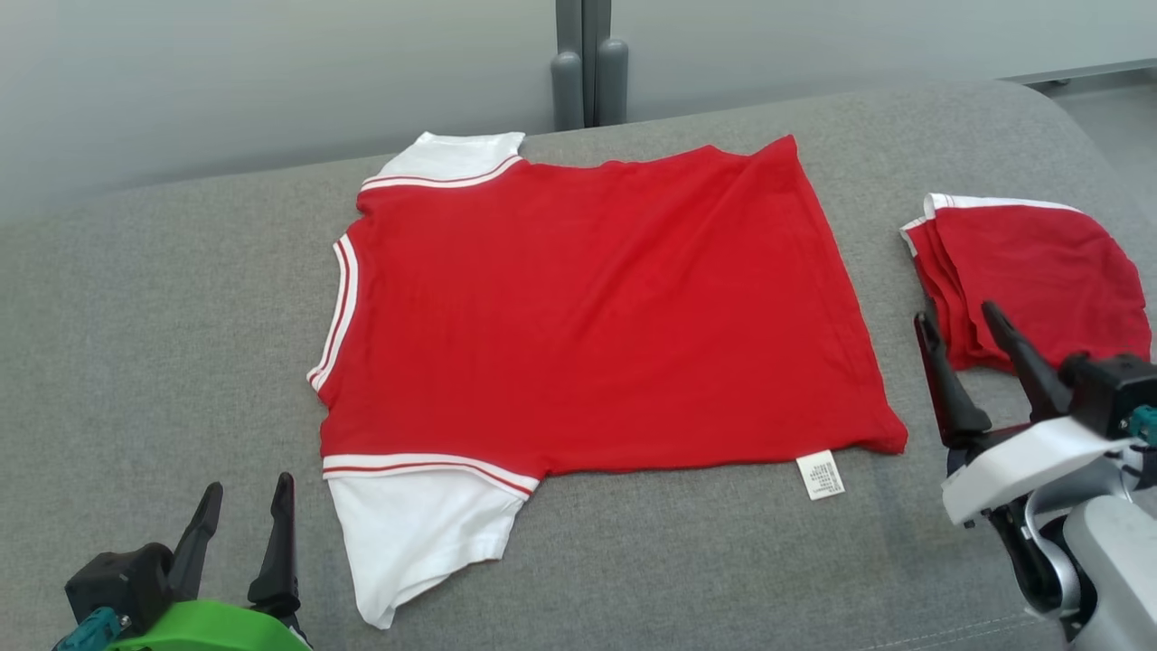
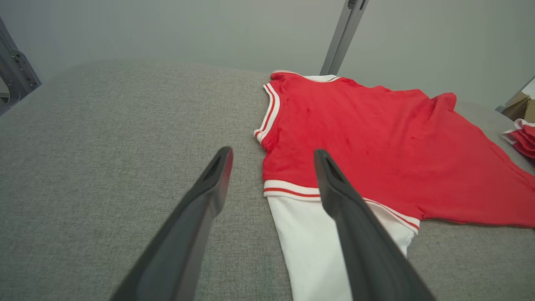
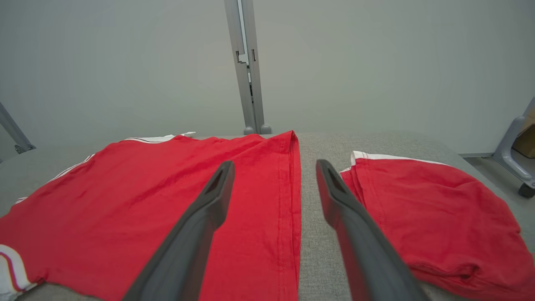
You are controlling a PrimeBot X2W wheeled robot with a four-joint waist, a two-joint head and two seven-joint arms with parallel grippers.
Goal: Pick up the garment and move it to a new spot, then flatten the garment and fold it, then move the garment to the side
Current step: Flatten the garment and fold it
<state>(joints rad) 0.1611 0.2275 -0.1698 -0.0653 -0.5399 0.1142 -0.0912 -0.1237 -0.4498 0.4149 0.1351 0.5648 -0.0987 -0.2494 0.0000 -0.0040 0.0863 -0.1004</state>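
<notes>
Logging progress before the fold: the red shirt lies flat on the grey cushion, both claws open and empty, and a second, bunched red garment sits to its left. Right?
One slip: the second garment sits to the right of the red shirt, as the head view shows. The shirt is flat on the grey cushion; left claw and right claw are open and empty.

Garment red, sleeves white, red-striped trim; cushion grey; label white, possibly printed.

The left tool sits at lower left, fingers spread wide and pointing up. The right tool, at lower right, is equally spread and leans left.
</notes>
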